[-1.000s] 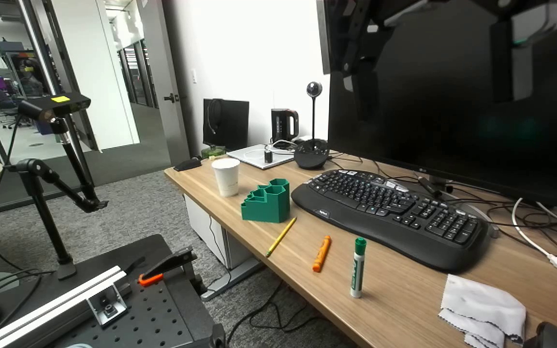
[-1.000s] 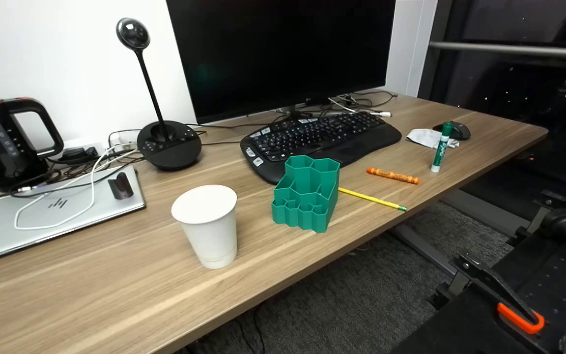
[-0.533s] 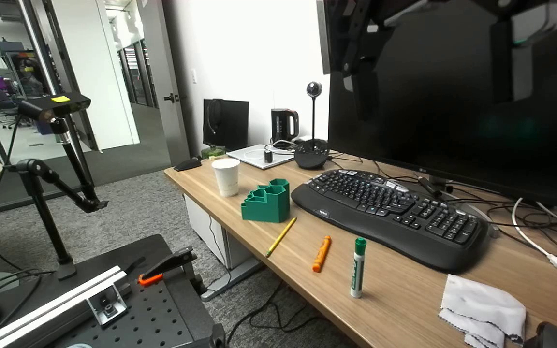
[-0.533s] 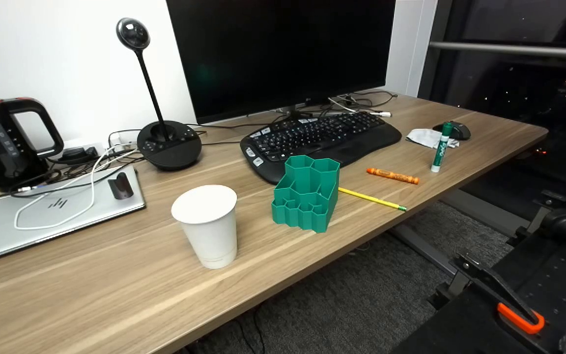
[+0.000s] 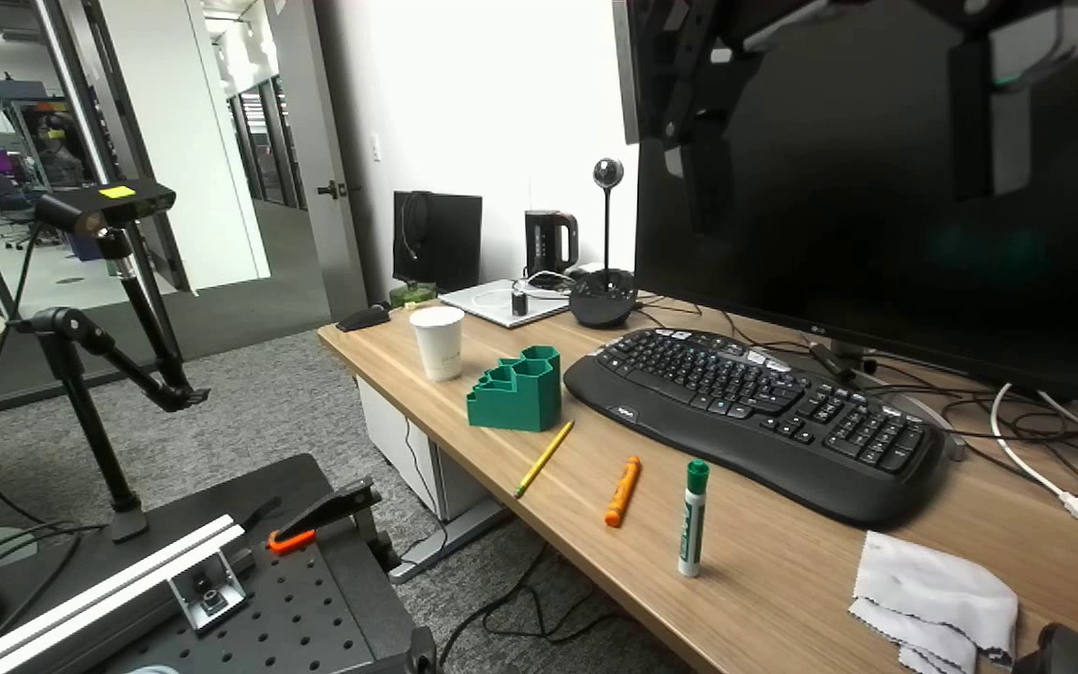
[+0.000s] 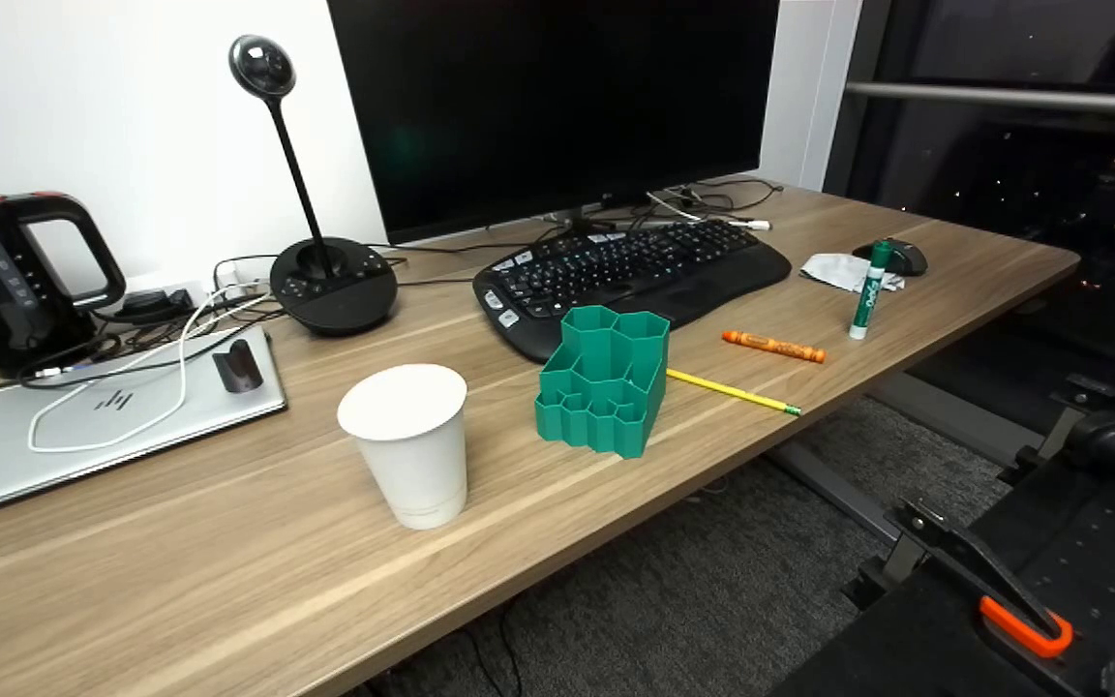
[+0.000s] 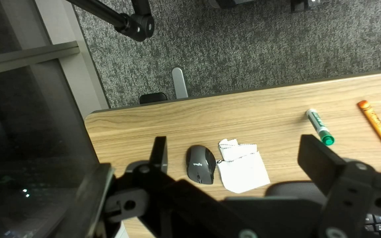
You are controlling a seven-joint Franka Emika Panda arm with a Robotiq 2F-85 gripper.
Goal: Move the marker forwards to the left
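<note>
The marker (image 5: 692, 520) has a green cap and a white body with a green label. It stands upright, cap up, on the wooden desk near the front edge; it also shows upright in an exterior view (image 6: 868, 292) and in the wrist view (image 7: 319, 126). My gripper (image 7: 238, 150) is open with nothing between its fingers. It hangs high above the desk, and in the wrist view the marker lies beyond the tip of the right-hand finger. In an exterior view the gripper (image 5: 843, 159) shows blurred at the top right, in front of the monitor.
An orange crayon (image 5: 623, 491), a yellow pencil (image 5: 544, 459), a green holder (image 5: 516, 393) and a white cup (image 5: 439, 344) are along the desk. A black keyboard (image 5: 754, 412) lies behind. A white cloth (image 7: 243, 172) and a mouse (image 7: 200, 164) lie below the gripper.
</note>
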